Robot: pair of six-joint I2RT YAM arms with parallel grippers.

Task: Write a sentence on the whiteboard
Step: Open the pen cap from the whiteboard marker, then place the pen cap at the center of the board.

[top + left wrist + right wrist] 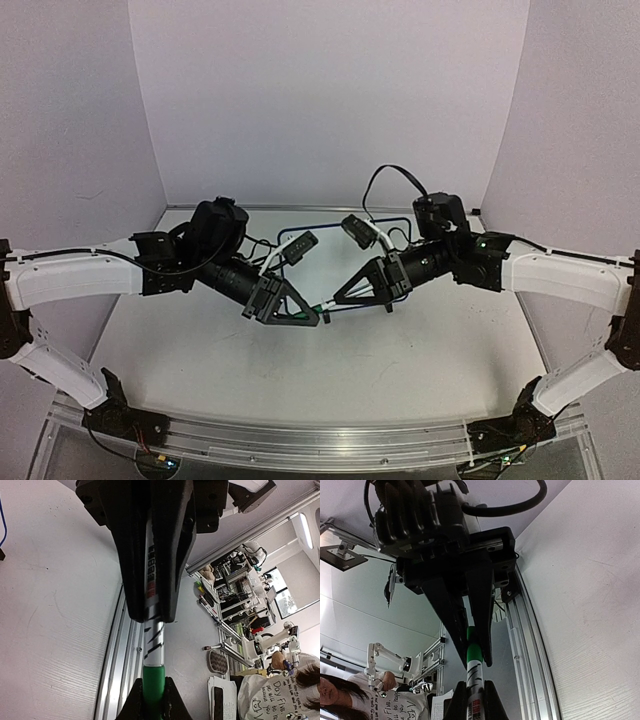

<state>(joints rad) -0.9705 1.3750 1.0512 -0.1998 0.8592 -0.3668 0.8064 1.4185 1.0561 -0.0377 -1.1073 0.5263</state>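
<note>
Clamping marker (153,645) both ends, over whiteboard (330,262) near edge.

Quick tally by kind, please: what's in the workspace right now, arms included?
Arms: 2, left fingers and right fingers
Green-capped marker: 1, gripped by both
Whiteboard: 1
Total: 4

White-and-black left arm (70,280) and white-and-black right arm (565,275) bend in toward middle, wrists low. Black two-finger left gripper (312,318) and black two-finger right gripper (340,297) point tip to tip, both squeezed tight on one green-and-white marker pen (154,645).
</note>
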